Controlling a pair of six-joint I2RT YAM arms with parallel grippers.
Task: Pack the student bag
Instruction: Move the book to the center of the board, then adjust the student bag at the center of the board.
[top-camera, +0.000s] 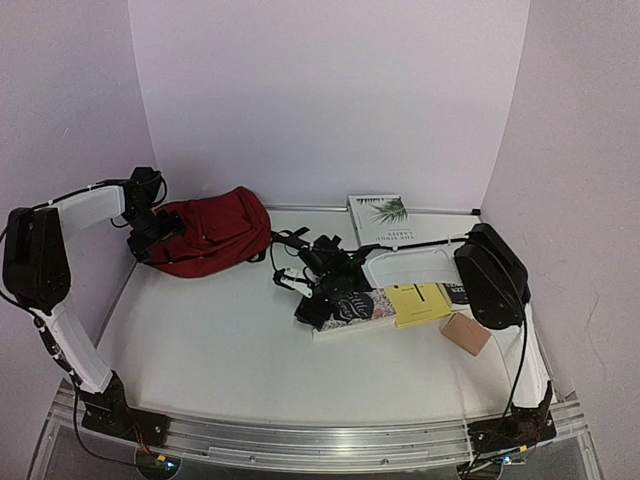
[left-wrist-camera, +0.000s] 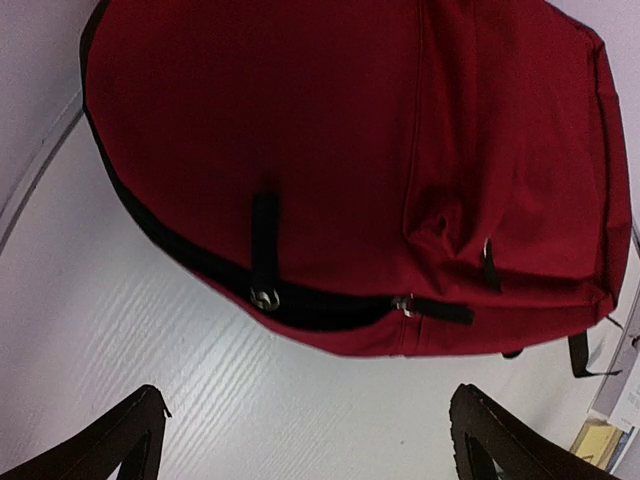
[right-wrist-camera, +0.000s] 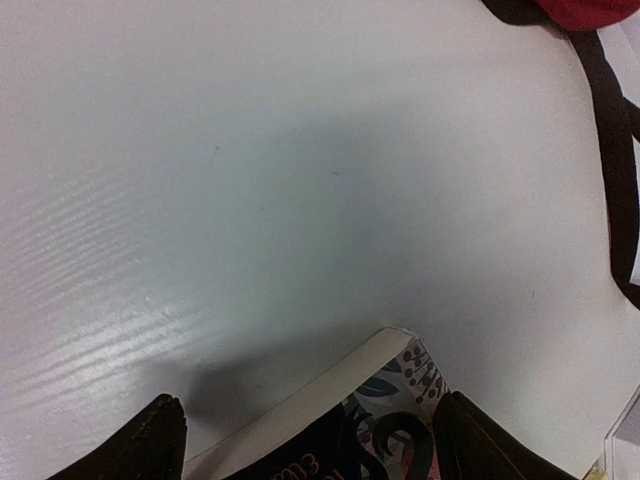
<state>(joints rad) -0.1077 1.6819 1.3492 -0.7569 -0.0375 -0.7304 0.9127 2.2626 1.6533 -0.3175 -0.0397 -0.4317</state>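
Packing looks barely begun: the student bag (top-camera: 212, 237) lies on the bench (top-camera: 220, 340), seemingly zipped shut, with the left hand (left-wrist-camera: 307, 400) spread wide just beside it. Right of the bag, the right hand (right-wrist-camera: 310, 400) hangs spread over a patterned book (top-camera: 352, 308); a yellow book (top-camera: 418, 303) lies unpacked too

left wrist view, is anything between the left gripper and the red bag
Nothing visible. Only a strip of white table lies between the open left gripper and the student bag, whose zip edge faces it.
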